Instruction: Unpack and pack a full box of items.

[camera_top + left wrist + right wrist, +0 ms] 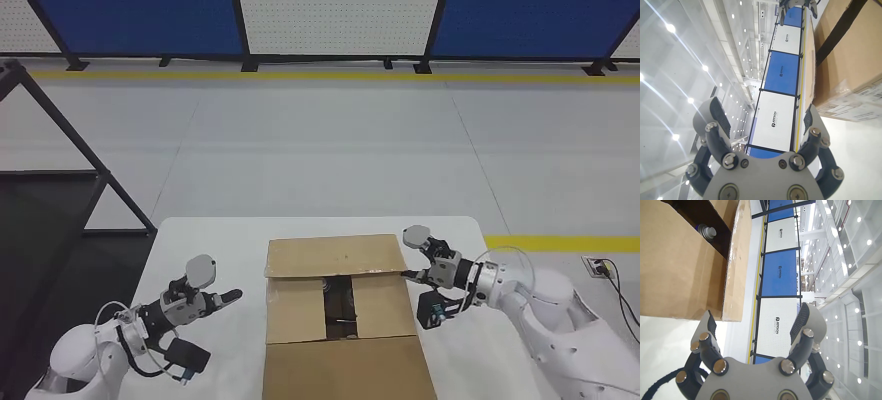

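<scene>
Box (340, 345) sits mid-table (200, 240). Its flaps (335, 255) are half folded, with a dark slot between the two side ones. Through the slot you can see a can (707, 232) top; the rest of the contents is hidden. Judging by the flaps, you're at the opening step, with unpacking not yet begun.

Right gripper (413, 255): jaws wide, empty, at the box's far right corner. One finger (710, 323) is just beside the flap edge.
Left gripper (214, 284): jaws wide, empty, off the box's left side and apart from it.

Watch-outs:
- The right finger may snag the corner and shove or twist the box instead of lifting the flap, since nothing braces the left side.
- Flaps will likely spring back over the slot once let go.
- If you reach through so narrow a slot, a finger could knock the can over.
</scene>
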### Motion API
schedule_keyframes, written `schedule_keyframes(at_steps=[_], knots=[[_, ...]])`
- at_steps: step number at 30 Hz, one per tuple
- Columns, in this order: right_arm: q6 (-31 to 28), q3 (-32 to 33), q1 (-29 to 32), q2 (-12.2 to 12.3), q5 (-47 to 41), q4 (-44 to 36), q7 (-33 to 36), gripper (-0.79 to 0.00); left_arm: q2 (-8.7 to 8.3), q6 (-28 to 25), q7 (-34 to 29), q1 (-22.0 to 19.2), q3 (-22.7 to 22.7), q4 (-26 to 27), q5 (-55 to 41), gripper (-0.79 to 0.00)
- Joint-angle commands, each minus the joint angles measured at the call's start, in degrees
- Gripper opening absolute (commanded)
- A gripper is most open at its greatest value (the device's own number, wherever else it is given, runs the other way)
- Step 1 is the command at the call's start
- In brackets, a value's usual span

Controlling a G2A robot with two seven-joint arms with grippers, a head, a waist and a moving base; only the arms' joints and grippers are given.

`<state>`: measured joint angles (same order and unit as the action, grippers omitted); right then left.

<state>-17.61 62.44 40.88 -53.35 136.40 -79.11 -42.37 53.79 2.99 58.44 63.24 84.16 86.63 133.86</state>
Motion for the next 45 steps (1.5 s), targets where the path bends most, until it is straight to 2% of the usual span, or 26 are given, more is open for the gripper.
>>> schedule_keyframes(at_steps=[1, 18, 30, 38, 45], knots=[[0.76, -0.42, -0.71, -0.31, -1.2, 0.98, 0.38, 0.0, -0.03, -0.33, -0.02, 0.19, -0.1, 0.08, 0.21, 0.0], [3.22, -4.03, -7.79, -3.09, -6.17, 3.72, 7.62, 0.0, -0.03, -0.33, -0.02, 0.19, -0.1, 0.08, 0.21, 0.0], [3.1, -4.14, -7.9, -3.18, -6.22, 3.75, 8.3, 0.0, -0.03, -0.33, -0.02, 0.19, -0.1, 0.08, 0.21, 0.0], [3.63, -4.73, -9.6, -4.78, -12.25, 2.88, 16.4, 0.0, 0.0, -0.27, -1.18, 0.78, -0.13, 0.81, -0.01, 0.0], [1.18, -7.87, -15.6, -7.49, -19.42, 10.01, 22.51, 0.0, -0.17, 0.37, -2.35, 2.46, 0.99, 1.62, -1.02, 0.0]])
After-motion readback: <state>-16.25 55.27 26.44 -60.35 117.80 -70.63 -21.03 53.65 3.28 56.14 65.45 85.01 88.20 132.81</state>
